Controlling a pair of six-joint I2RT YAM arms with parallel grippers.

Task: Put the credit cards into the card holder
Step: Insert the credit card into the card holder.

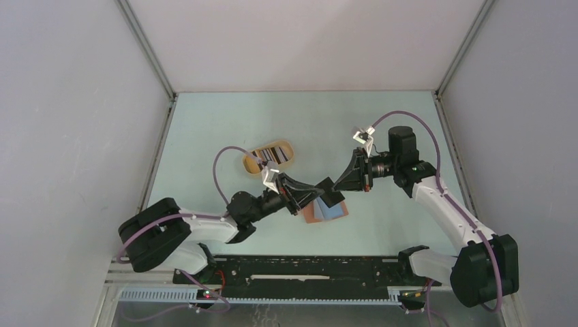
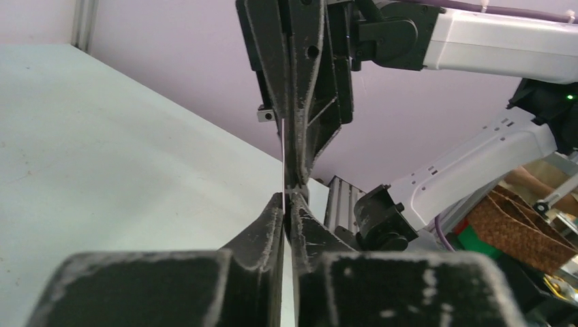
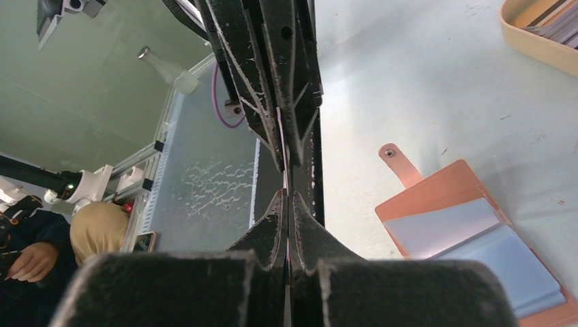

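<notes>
A thin credit card [image 1: 332, 198] is held flat above the table between both grippers. My left gripper [image 1: 315, 193] is shut on one end of it and my right gripper [image 1: 336, 184] is shut on the other, tip to tip. In the left wrist view my fingers [image 2: 272, 225] pinch the card's pale edge [image 2: 283, 167], with the right gripper clamped just beyond. The right wrist view shows the same pinch [image 3: 287, 196]. The card holder [image 1: 326, 212] lies open on the table just below the grippers, reddish-brown with grey-blue sleeves and a snap tab [image 3: 399, 163].
An oval tan tray [image 1: 249, 163] holding more cards [image 1: 276, 152] stands on the table behind the left gripper; its rim shows in the right wrist view [image 3: 531, 41]. Side walls and aluminium rails enclose the table.
</notes>
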